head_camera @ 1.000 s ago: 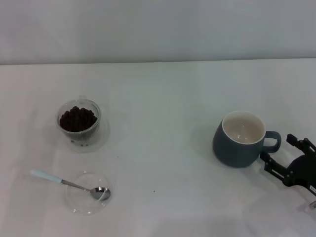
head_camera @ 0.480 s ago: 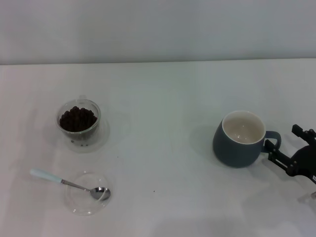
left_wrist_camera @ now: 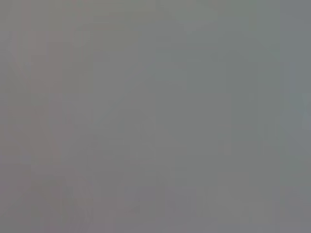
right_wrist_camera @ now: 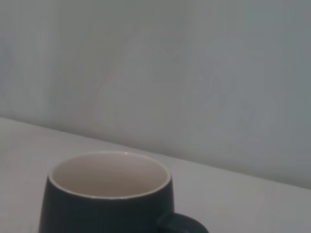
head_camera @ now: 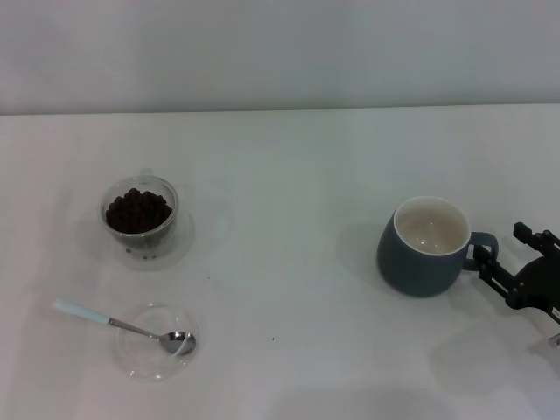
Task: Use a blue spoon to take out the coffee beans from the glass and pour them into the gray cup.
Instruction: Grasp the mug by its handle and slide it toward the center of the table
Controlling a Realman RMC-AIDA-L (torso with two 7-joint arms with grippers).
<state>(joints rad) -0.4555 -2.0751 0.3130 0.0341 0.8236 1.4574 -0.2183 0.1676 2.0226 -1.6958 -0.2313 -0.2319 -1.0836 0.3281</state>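
The white table carries the glass, a clear dish and the gray cup.

Right gripper, jaws spread, beside gray cup handle.

From my seat at the controls, the table fills most of the head view, with the wall behind it across the top of the frame. The glass stands at centre left with the coffee beans heaped inside it. Below it, in the lower left, a shallow dish lies flat — the blue spoon rests with its bowl in the dish and its handle reaching out over the rim toward the left edge. The gray cup stands at centre right, well apart from both, its handle toward the right edge. The right gripper sits just beside that handle, at the frame's right border.
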